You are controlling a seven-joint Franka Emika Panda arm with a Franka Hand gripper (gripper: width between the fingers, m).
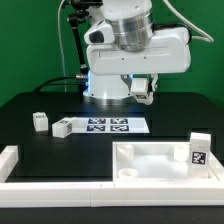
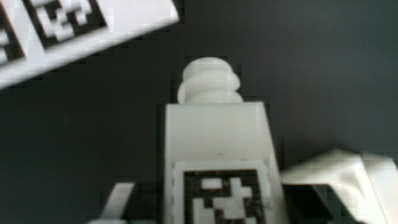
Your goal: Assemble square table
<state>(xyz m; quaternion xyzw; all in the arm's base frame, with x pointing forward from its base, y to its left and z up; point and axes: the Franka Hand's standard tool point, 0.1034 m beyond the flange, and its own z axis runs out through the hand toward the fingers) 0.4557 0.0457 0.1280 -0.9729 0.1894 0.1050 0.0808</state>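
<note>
In the wrist view a white table leg (image 2: 217,140) with a black-and-white tag and a rounded screw tip lies between my fingers (image 2: 121,200). My gripper (image 2: 217,205) is shut on it, above the black table. In the exterior view the gripper (image 1: 143,90) hangs high behind the marker board (image 1: 110,125), and the held leg is hard to make out there. The square tabletop (image 1: 118,160), a white tray with a raised rim, lies at the exterior view's lower right. One tagged leg (image 1: 197,150) stands upright at its right end. Two loose legs (image 1: 40,122) (image 1: 62,127) lie at the left.
The marker board (image 2: 54,30) shows beyond the held leg in the wrist view. A low white border rail (image 1: 12,165) runs along the left and front of the black table. The robot's base (image 1: 105,90) stands behind the marker board.
</note>
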